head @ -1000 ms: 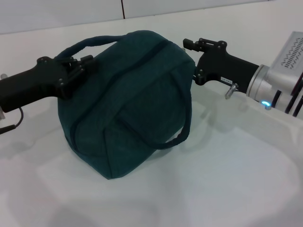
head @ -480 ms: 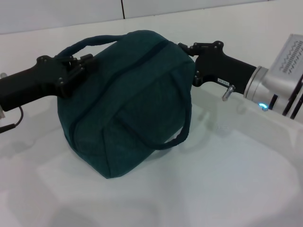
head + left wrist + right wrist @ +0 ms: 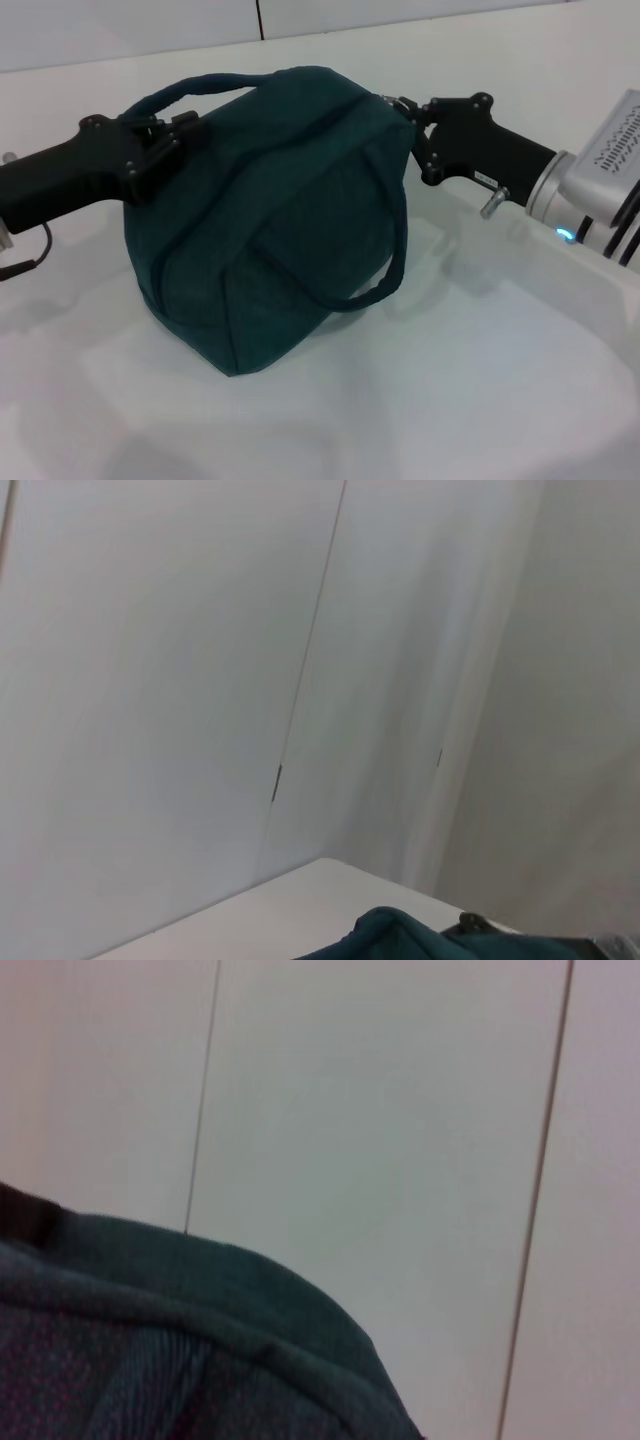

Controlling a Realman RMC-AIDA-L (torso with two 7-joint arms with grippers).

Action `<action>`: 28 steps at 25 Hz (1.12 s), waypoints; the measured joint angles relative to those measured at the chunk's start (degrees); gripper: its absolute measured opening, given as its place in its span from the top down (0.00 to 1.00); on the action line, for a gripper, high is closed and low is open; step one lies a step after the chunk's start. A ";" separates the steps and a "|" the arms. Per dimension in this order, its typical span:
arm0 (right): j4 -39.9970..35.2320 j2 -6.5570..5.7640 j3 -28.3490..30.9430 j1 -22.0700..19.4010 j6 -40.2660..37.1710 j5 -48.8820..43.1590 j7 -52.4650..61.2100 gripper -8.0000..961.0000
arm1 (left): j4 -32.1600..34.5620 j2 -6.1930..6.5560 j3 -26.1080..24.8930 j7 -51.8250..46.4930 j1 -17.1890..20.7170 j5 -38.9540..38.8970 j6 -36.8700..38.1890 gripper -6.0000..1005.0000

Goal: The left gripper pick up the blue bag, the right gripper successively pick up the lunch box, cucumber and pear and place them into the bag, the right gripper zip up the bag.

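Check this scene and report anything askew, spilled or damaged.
Nothing is spilled or torn. The blue bag leans tilted on the white table, zipper closed along its top. The left hand is at the far handle; the right hand is at the zipper's right end. No food lies outside.

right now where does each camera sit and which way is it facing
head view: up on the head, looking down at the blue bag on the table; left hand and right hand both at the bag.
left wrist view: faces the wall over a bag edge; own hand unseen.
right wrist view: close above bag fabric, wall behind.
All share the bag.
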 joint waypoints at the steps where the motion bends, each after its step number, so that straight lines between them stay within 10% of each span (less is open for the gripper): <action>1: 0.00 0.01 0.01 -0.17 0.33 0.01 0.04 0.98 | 0.00 -0.07 0.00 0.00 0.00 -0.01 0.00 0.91; 19: -2.72 0.57 1.37 -2.63 1.45 0.08 1.94 0.96 | -0.75 -2.17 -0.35 0.34 0.68 -3.50 0.40 0.91; 28: -6.20 -2.77 4.20 -7.09 -7.67 -0.56 8.84 0.57 | -0.91 -2.30 -0.35 6.92 3.86 -10.03 4.57 0.64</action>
